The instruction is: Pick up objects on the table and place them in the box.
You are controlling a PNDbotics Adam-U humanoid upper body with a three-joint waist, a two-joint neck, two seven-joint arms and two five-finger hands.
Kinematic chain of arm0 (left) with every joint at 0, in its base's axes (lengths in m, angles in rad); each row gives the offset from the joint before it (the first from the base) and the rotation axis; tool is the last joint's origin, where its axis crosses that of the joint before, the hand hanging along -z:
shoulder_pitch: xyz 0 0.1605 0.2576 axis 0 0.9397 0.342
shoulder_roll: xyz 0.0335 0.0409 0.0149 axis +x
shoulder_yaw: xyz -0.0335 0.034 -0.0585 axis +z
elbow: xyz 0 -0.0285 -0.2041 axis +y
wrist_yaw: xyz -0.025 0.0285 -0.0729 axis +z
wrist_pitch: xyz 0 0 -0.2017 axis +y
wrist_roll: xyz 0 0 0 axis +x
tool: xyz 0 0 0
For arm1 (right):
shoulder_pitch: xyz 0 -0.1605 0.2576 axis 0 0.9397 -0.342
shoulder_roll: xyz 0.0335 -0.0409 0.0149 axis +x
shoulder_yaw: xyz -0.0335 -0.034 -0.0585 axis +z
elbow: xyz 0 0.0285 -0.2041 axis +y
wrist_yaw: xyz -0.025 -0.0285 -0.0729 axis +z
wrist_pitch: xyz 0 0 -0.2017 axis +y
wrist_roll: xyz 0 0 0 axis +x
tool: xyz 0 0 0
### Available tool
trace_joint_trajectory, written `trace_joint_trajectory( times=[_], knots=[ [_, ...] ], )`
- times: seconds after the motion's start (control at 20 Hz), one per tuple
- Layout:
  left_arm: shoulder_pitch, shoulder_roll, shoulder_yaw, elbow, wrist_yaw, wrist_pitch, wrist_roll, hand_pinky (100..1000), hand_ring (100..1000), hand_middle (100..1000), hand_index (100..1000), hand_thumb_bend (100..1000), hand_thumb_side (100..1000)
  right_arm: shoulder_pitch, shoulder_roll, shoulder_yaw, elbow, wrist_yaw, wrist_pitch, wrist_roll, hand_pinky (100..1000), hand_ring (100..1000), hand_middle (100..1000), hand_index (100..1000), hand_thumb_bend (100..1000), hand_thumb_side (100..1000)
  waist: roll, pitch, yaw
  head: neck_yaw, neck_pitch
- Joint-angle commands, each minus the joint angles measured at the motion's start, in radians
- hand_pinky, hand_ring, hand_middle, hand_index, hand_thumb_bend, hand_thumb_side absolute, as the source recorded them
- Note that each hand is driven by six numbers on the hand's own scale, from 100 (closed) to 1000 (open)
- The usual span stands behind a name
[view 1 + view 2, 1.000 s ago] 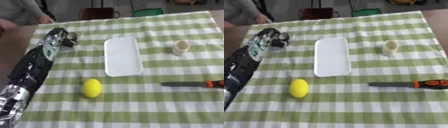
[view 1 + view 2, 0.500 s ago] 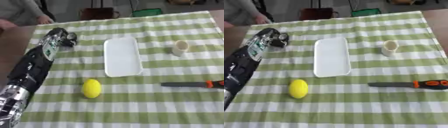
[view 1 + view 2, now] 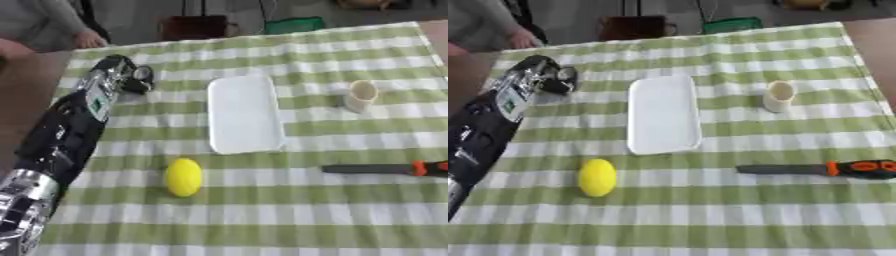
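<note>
Nothing boxed yet. Flat white rectangular tray (image 3: 243,112) centre, empty. Yellow ball (image 3: 184,176) at 7 o'clock of it, cream cup (image 3: 360,95) at 3, orange-handled knife (image 3: 824,169) at 4. Left robot hand (image 3: 127,80) at 10 o'clock on green-checked surface (image 3: 289,220), fingers curled, holding nothing. Right robot hand out of view.

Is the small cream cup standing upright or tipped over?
Upright: the cup stands on the checked tablecloth with its round opening facing up. Its contents cannot be told.
</note>
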Motion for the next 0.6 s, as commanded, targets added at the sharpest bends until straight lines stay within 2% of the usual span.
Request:
trace_joint_trajectory(
  times=[0.05, 0.6],
  knots=[
    [-0.016, 0.023, 0.009, -0.014, -0.003, 0.004, 0.006, 907, 873, 848, 503, 186, 289, -0.010, -0.019, -0.007, -0.023, -0.002, -0.001, 0.001, 599, 650, 705, 810, 529, 727, -0.006, -0.017, -0.002, 0.000, -0.006],
    [-0.028, 0.039, 0.003, -0.108, 0.097, -0.010, 0.036, 901, 866, 838, 472, 166, 296, -0.006, -0.017, -0.009, -0.022, -0.002, -0.001, 0.000, 599, 650, 705, 810, 535, 728, -0.011, -0.033, 0.006, -0.001, -0.002]
  ],
)
